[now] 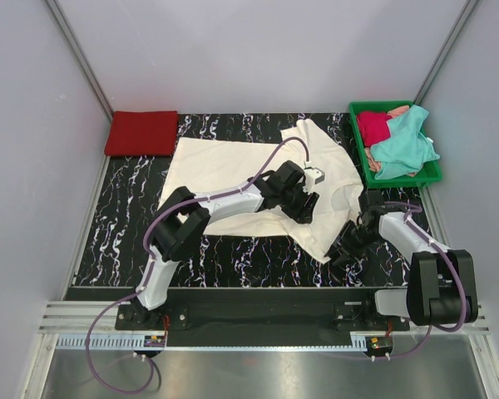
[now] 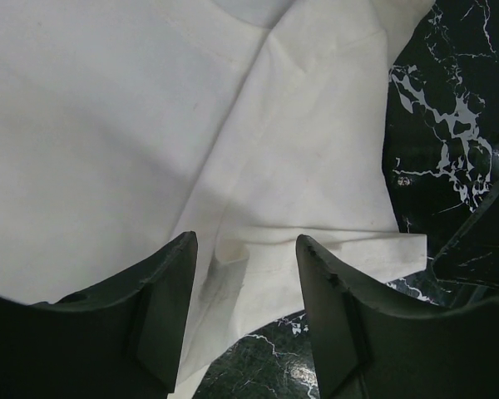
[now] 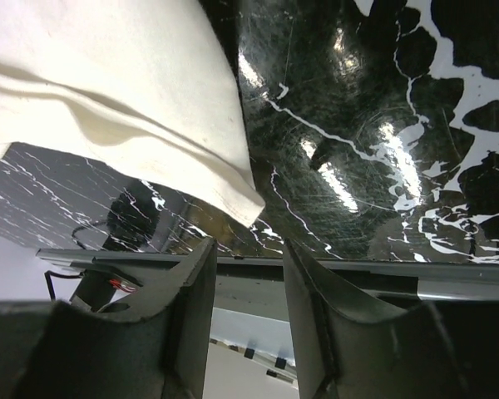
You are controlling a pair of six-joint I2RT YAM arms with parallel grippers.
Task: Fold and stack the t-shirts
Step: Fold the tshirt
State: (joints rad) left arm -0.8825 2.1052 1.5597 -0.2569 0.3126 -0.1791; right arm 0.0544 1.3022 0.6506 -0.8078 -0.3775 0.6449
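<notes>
Black marble table (image 1: 116,241) with the big cream-white t-shirt (image 1: 224,162) spread flat mid-table. The red shirt (image 1: 141,133) sits folded at the far left corner. At the far right, the green tray (image 1: 399,181) holds the teal shirt (image 1: 403,145), crumpled and partly on top of the crimson one (image 1: 372,126). The left gripper (image 2: 245,245) is down on the cream shirt, jaws apart around a fold near its edge. The right gripper (image 3: 249,245) is gapped too, gripping nothing, with the shirt's corner just beside it.

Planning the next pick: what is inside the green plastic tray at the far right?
A crumpled crimson cloth shirt and a teal cloth shirt spilling over the tray rim, plus a peach scrap. Anything beneath them is covered.
</notes>
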